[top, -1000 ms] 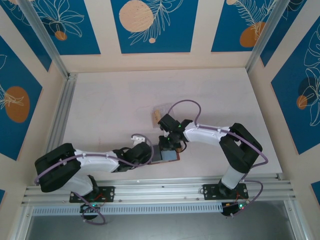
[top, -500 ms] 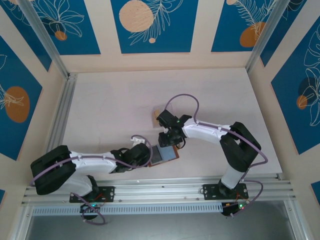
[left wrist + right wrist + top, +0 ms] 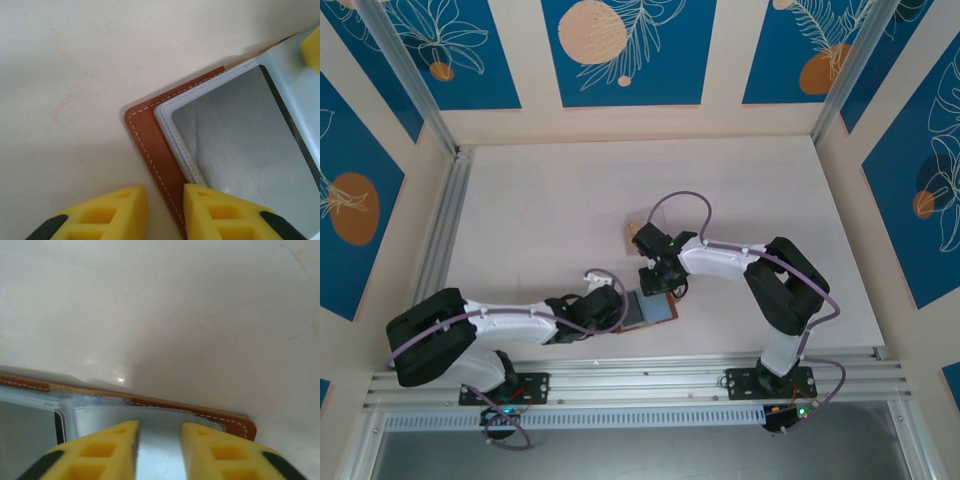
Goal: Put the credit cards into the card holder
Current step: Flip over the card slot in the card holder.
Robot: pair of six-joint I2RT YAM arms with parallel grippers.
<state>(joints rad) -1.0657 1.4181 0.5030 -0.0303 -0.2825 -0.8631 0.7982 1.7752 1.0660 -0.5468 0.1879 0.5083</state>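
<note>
Fingers (image 3: pixel 117 212) of the left gripper (image 3: pixel 165 202) stand a little apart, straddling the brown edge of the card holder (image 3: pixel 150 145), with one tip over bare table (image 3: pixel 75 75) and nothing clamped that I can see. The right gripper (image 3: pixel 159 435) also shows a narrow gap, poised over the clear sleeve (image 3: pixel 160 415); I cannot tell if it nips the film. From above, the card holder lies open at 6 o'clock on the table, left gripper at its 9 o'clock, right gripper at its 12. A dark card (image 3: pixel 240 145) seems seated in the sleeve, and a tan card (image 3: pixel 632 236) waits at 11 o'clock. My worry: with so little hold on that edge, any drag from the right fingers could skid the holder or pull the seated card back out
</note>
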